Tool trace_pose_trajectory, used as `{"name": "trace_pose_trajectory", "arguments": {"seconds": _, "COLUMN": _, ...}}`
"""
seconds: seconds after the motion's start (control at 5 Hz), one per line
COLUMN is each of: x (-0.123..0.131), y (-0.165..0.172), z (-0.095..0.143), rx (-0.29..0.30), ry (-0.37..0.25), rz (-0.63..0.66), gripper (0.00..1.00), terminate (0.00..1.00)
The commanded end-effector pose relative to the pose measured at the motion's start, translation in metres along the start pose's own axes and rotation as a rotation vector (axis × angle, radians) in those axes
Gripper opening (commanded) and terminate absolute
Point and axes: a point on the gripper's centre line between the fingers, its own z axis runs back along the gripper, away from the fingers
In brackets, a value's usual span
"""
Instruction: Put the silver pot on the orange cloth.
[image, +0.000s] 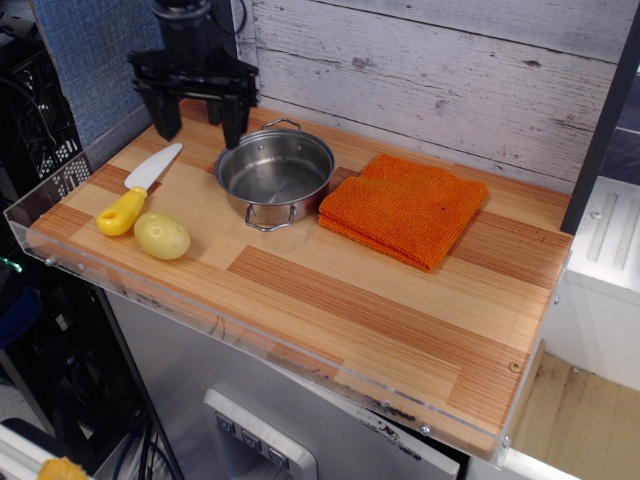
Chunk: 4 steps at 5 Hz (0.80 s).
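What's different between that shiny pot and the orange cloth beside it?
The silver pot is round, hard and shiny with raised walls and two wire loop handles; the orange cloth is roughly square, soft-looking and matte, with a knitted texture. The pot is hollow and empty, while the cloth lies flat and folded in layers. Both rest on the wooden table, close side by side, neither held by the gripper.
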Motion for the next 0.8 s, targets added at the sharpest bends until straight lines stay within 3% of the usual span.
{"name": "trace_pose_trajectory", "arguments": {"seconds": 0.0, "x": 0.026, "y": -0.025, "z": 0.006, "rx": 0.013, "ry": -0.052, "rz": -0.074, "gripper": 1.0, "terminate": 0.0}}
{"name": "trace_pose_trajectory", "arguments": {"seconds": 0.6, "x": 0.016, "y": -0.035, "z": -0.003, "rx": 0.027, "ry": -0.015, "rz": -0.098, "gripper": 1.0, "terminate": 0.0}}
